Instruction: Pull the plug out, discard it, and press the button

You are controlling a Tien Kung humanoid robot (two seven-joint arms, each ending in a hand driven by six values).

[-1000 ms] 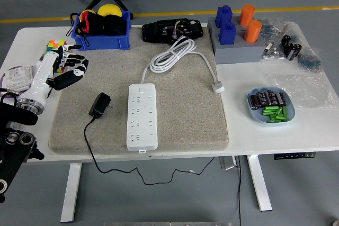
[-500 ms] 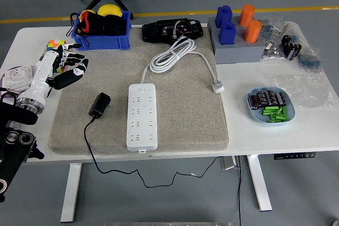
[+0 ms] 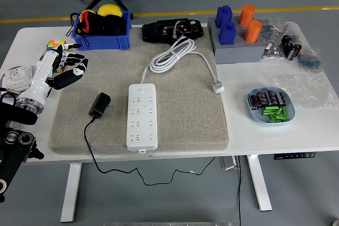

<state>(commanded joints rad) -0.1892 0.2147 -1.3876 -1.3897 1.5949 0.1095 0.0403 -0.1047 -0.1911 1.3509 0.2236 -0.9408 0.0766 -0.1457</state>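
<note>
Plug (image 3: 99,104): black adapter type, lying loose on the grey mat (image 3: 185,125), just left of the white power strip (image 3: 142,116) and not seated in any socket. Its thin black cord (image 3: 88,141) runs down off the mat's near edge, over the table (image 3: 275,144) edge, and hangs in a loop below.

Power strip lies lengthwise near the mat's middle, sockets up; all sockets visible look unoccupied. A small round button (image 3: 141,86) sits at the strip's far end. The strip's own white cable (image 3: 172,54) is coiled at the far side of the mat, and its white plug end (image 3: 217,87) rests near the mat's right edge.

Left hand (image 3: 69,67): over the mat's far left corner, well apart from the black plug. Fingers spread and relaxed, holding nothing. White forearm (image 3: 37,83) enters from the left edge.

Right hand: not seen.

Surroundings, far side of table: blue bin (image 3: 100,41) with black and yellow contents; black device (image 3: 172,29) beside it; grey block (image 3: 238,52) carrying blue and orange pieces. Right of the mat: light blue dish (image 3: 255,116) with dark and green small parts. Left edge: a coloured cube (image 3: 53,44) and a white wall-socket plate (image 3: 18,75) near the forearm.
</note>
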